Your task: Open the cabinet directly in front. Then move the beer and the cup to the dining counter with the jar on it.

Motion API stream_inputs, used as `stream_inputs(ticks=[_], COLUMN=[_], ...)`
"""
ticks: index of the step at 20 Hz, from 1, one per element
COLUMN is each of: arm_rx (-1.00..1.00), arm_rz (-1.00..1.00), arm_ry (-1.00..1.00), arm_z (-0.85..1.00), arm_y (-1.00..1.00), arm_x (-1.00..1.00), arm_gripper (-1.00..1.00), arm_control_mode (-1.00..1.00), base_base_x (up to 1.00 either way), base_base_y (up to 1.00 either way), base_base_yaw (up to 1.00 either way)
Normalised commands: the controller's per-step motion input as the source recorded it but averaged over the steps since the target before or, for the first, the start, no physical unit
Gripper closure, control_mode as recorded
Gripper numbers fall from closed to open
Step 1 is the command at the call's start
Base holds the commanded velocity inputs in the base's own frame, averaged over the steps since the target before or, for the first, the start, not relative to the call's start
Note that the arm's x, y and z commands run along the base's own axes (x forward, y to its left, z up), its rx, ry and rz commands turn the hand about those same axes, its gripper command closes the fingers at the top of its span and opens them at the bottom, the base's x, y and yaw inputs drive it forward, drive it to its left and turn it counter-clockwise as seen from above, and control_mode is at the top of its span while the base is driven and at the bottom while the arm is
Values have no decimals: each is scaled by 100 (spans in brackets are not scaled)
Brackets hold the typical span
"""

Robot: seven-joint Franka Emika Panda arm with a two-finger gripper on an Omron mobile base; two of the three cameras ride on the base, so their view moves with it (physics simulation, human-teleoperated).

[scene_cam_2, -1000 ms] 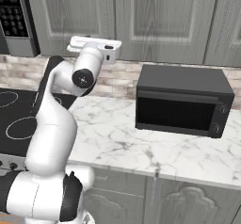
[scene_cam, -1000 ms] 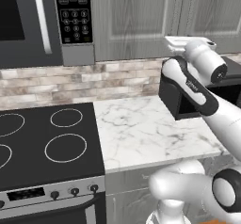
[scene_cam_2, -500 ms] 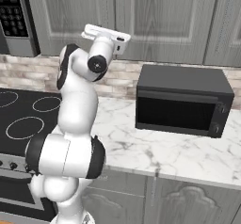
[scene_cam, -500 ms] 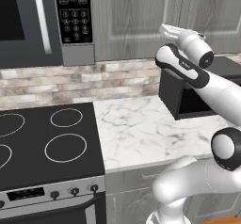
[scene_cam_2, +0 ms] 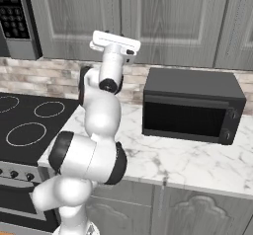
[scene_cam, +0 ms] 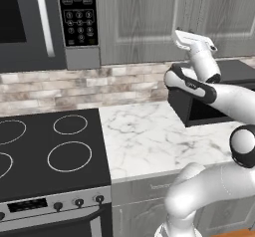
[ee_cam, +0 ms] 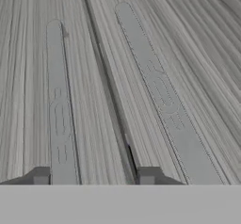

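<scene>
Reaching for the cabinet point(ee_cam: 188, 39) handle
Pincer point(ee_cam: 94, 175) parted, fingertips astride the left bar handle point(ee_cam: 57, 100); rigid, slim, probably slick — best grasped mid-bar.

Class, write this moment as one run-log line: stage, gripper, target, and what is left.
stage: reaching cabinet handles | gripper: partly open around left bar handle, empty | cabinet doors: shut | remaining: open doors, move beer and cup

The glossy white, rounded arm point(scene_cam_2: 101, 120) is built of bulbous tube-like segments joined by dark grey-black rings and round joint caps, ending in a flat white rectangular hand block, while the tool point(ee_cam: 94, 176) shows two small, dark grey, square-ended finger tips point(ee_cam: 41, 176).
</scene>
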Motion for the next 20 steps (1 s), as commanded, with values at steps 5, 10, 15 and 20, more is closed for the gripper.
stream_inputs(ticks=[5,10,15,20], arm_rx=[0,0,0,0], arm_rz=[0,0,-4,-5], arm_ry=[0,8,26,26], arm_z=[0,3,9,9], arm_y=[0,5,5,0], arm_x=[0,-21,-65,-100], arm_gripper=[100,100,100,100], arm_control_mode=[-100,-100,-100,-100], base_base_x=[0,0,0,0], base_base_y=[0,0,0,0], base_base_yaw=[0,0,0,0])
